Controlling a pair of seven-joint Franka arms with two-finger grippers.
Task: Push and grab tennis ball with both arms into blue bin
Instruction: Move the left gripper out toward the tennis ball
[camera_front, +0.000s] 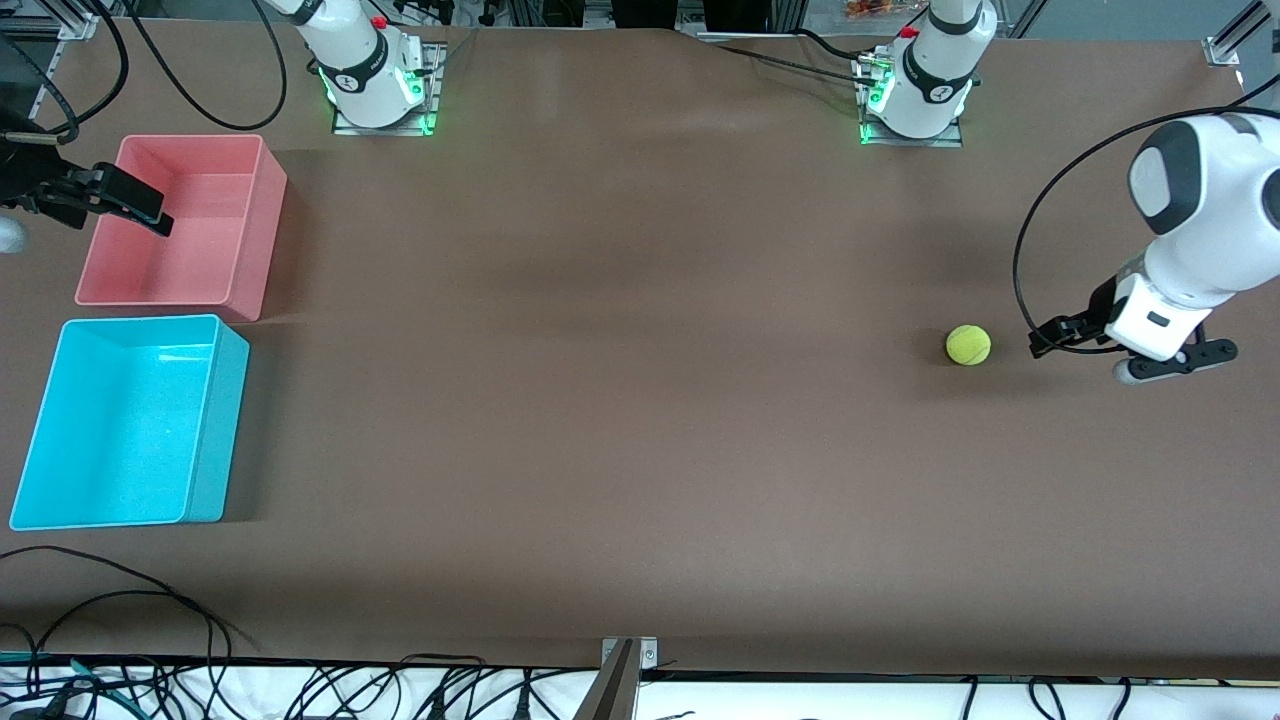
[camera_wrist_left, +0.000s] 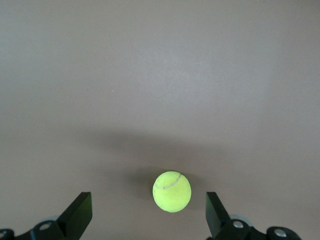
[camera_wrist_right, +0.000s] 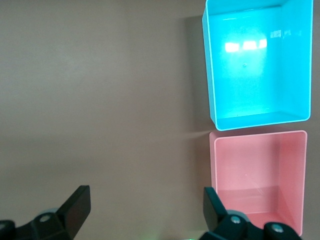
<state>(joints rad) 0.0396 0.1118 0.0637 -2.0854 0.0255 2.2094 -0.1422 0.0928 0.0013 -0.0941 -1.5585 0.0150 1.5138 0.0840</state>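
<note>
Two grippers are in view, and both hold nothing. The left gripper (camera_front: 1050, 335) is well above the brown table (camera_front: 640, 400) at the left arm's end, and its two fingers (camera_wrist_left: 77, 212) are spread wide apart. The tennis ball (camera_front: 968, 344) lies on the table just in front of these fingers, toward the right arm's end from them; in the left wrist view the ball (camera_wrist_left: 171, 191) sits between the lines of the two fingertips but is not touched by either. A curved seam is visible on the ball, but no brand name can be read on it. The right gripper (camera_front: 125, 205) hangs over the pink bin (camera_front: 255, 235) at the right arm's end of the table, and its fingers (camera_wrist_right: 75, 207) are also wide apart. The blue bin (camera_front: 215, 420) stands on the table just beside the pink bin, nearer to the front camera, a narrow gap between them, well apart from the ball. Small dark marks are on the white bases of both arms, but they cannot be read.
</note>
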